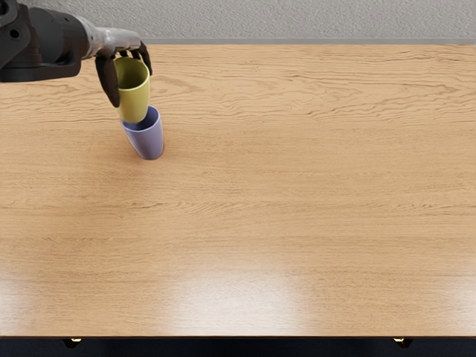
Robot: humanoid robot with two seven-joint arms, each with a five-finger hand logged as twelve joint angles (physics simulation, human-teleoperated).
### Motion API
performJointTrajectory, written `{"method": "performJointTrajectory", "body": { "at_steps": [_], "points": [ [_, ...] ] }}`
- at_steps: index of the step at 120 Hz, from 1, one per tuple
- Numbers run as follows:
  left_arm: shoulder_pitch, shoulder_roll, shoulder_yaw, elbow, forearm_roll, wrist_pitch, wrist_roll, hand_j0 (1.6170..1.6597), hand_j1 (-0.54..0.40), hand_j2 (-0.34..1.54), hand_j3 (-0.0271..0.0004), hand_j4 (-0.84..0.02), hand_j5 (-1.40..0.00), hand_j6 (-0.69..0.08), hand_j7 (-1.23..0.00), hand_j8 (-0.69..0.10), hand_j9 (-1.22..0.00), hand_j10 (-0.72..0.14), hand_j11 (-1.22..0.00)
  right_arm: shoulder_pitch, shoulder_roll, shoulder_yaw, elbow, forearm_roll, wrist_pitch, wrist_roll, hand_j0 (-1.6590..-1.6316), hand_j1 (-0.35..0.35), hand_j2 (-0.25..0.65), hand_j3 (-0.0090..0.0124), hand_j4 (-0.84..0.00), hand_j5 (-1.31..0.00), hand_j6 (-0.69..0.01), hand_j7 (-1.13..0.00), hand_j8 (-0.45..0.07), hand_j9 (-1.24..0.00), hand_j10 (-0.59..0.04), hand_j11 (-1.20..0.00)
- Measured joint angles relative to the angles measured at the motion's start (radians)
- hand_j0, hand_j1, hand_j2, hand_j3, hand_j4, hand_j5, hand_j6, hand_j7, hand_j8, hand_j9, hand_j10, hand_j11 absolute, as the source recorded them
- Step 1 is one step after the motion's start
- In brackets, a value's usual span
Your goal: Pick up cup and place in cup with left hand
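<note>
Wooden table (297, 223); yellow cup (134, 104), smooth, tapered, open-topped, in left hand (119, 43)

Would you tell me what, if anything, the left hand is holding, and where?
The left hand holds the yellow cup by its sides, near the rim.

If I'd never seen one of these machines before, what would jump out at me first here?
Probably the dark robot hand at the upper left, gripping a yellow cup. Just below it in the picture is a purple cup, its mouth partly hidden by the yellow one's base. Both show brightly against the wide wooden table.
</note>
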Motion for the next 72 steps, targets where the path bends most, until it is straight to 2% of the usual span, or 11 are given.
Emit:
{"method": "performJointTrajectory", "body": {
  "at_steps": [64,72],
  "points": [
    [-0.004,-0.023,0.014,0.018,0.0,0.003,0.0,1.656,-0.085,0.05,0.0,-0.431,-0.58,-0.315,-0.57,-0.336,-0.58,-0.433,-0.58,0.0,0.0,0.001,0.0,0.0,0.0,0.0,-1.6581,-0.32,-0.005,0.0,-0.024,-0.03,-0.024,-0.03,-0.024,-0.03,-0.024,-0.03],
    [-0.003,-0.038,0.017,0.023,0.0,0.007,0.0,1.6565,-0.028,0.05,0.0,-0.369,-0.5,-0.285,-0.49,-0.303,-0.49,-0.371,-0.49,0.0,0.0,0.001,0.0,0.0,0.0,0.0,-1.6581,-0.32,-0.005,0.0,-0.024,-0.03,-0.024,-0.03,-0.024,-0.03,-0.024,-0.03]
  ]
}}
